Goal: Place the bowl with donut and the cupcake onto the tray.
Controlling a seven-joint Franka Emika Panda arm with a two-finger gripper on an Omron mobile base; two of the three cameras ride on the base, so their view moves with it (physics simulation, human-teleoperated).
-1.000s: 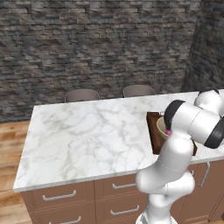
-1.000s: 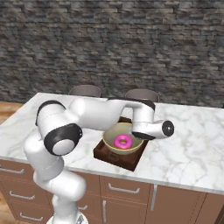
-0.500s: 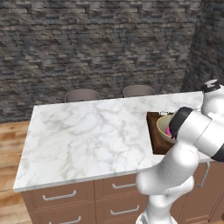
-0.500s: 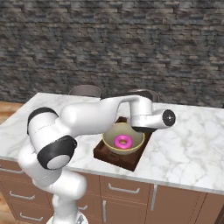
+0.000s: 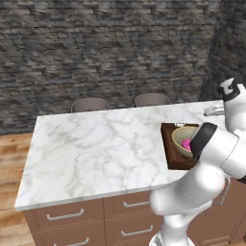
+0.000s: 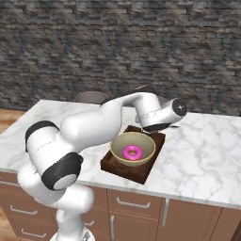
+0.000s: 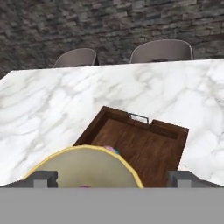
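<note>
The tan bowl [image 6: 132, 145] sits in the near end of the dark wooden tray [image 6: 121, 168], with the pink donut [image 6: 132, 152] inside it. From the left base camera the bowl [image 5: 181, 139] and tray [image 5: 173, 153] are partly covered by my arm. My gripper [image 7: 111, 178] hangs open just above the bowl's near rim [image 7: 74, 153], its fingertips [image 7: 43, 177] spread wide and holding nothing. A small teal and pink speck [image 7: 112, 150] over the bowl's far rim looks like the cupcake, mostly hidden. Bare tray floor [image 7: 144, 146] lies beyond it.
The tray rests on a white marble island [image 6: 207, 155] near its front edge. Two grey chairs [image 7: 162, 50] stand behind the island against a stone wall. Part of my gripper is at the far right of the left base view. Drawers [image 6: 136, 219] run below the counter.
My hand has risen and drawn back a little from the bowl. The bowl with the donut has stayed in the tray.
</note>
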